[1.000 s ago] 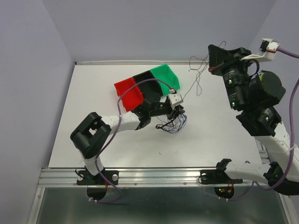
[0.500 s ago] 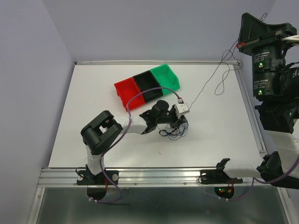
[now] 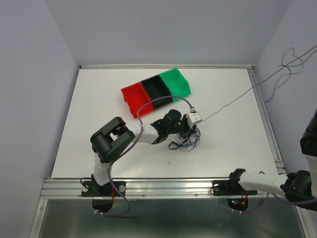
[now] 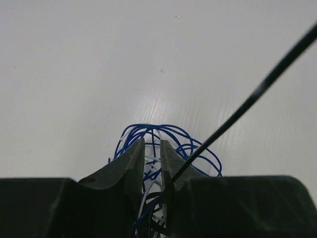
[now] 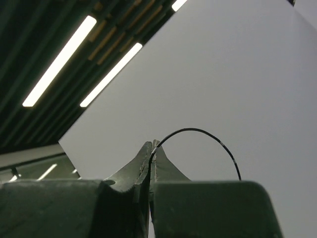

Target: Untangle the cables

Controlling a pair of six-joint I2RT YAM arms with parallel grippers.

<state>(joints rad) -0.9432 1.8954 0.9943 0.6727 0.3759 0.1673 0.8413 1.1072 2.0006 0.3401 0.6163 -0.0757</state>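
Note:
The cables form a loose clump [image 3: 188, 141] of dark blue, black and whitish wires at the table's middle. My left gripper [image 3: 192, 130] holds the clump a little above the table, its jaws almost closed on blue and white strands [image 4: 148, 134]. One black cable [image 3: 237, 98] runs taut from the clump up to the upper right and runs on past loose loops [image 3: 292, 59] out of the frame; it also crosses the left wrist view [image 4: 257, 89]. My right gripper [image 5: 152, 145] is raised above the top view, out of its frame, and is shut on that black cable [image 5: 198, 131].
Three joined bins stand behind the left arm: red [image 3: 132, 96], black [image 3: 156, 87] and green [image 3: 176, 82]. The right arm's lower links [image 3: 309, 144] show at the right edge. The table's right rail [image 3: 265, 119] lies under the taut cable.
My right gripper has risen up and to the right, out of the top view, drawing the black cable out taut. My left gripper has shifted slightly with the clump.

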